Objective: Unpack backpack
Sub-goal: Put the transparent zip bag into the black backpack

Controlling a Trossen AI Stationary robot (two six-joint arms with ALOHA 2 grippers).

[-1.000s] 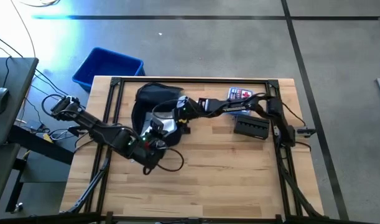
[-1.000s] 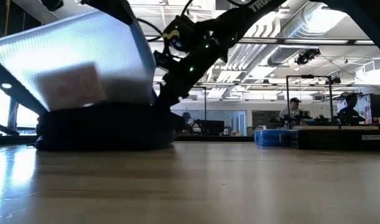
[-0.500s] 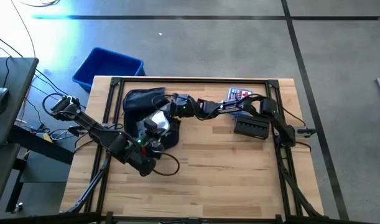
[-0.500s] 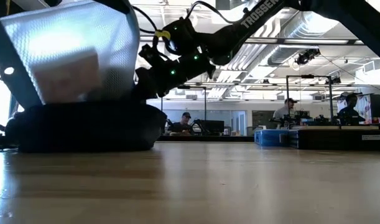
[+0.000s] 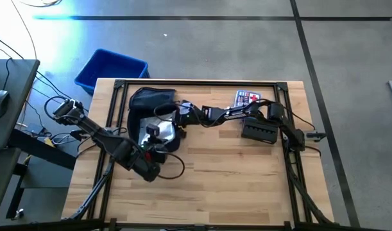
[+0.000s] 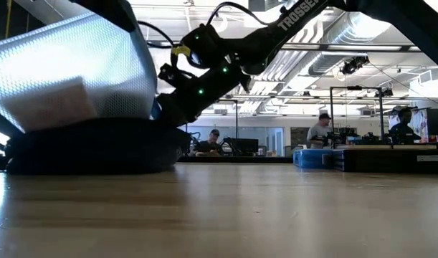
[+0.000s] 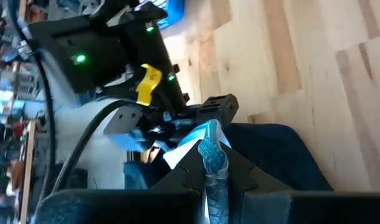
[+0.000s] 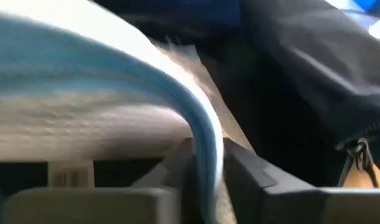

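The dark navy backpack (image 5: pixel 146 102) lies slumped on the table's far left part, a low dark mound (image 6: pixel 89 147) in the low view. A clear zip pouch (image 5: pixel 158 131) with a blue edge and a white card inside rises above it (image 6: pixel 68 79). Both grippers are on this pouch, the left shut and the right opening. My left gripper (image 5: pixel 155 142) is at its near side and my right gripper (image 5: pixel 177 117) at its right side. The pouch's lower end is hidden behind the backpack in the low view. My left gripper (image 7: pixel 213 167) pinches the pouch's blue zip edge (image 7: pixel 211 149) between its two fingers, coming from the table's left edge. The pouch stands tilted above the backpack. My right gripper (image 8: pixel 205 155) is loosening on the pouch's blue edge (image 8: pixel 202 124) between its two fingers, reaching from the table's right.
A black box (image 5: pixel 259 132) and a red-and-white packet (image 5: pixel 247 97) lie on the table's far right part. A bright blue bin (image 5: pixel 112 69) stands on the floor beyond the far left corner. Bare wood (image 5: pixel 234 173) fills the near half.
Both grippers have moved toward the table's left edge, the left still shut on the pouch and the right now opening. The pouch went with them and now tilts lower on its left side. The backpack has slid left and bunched toward the far left corner.
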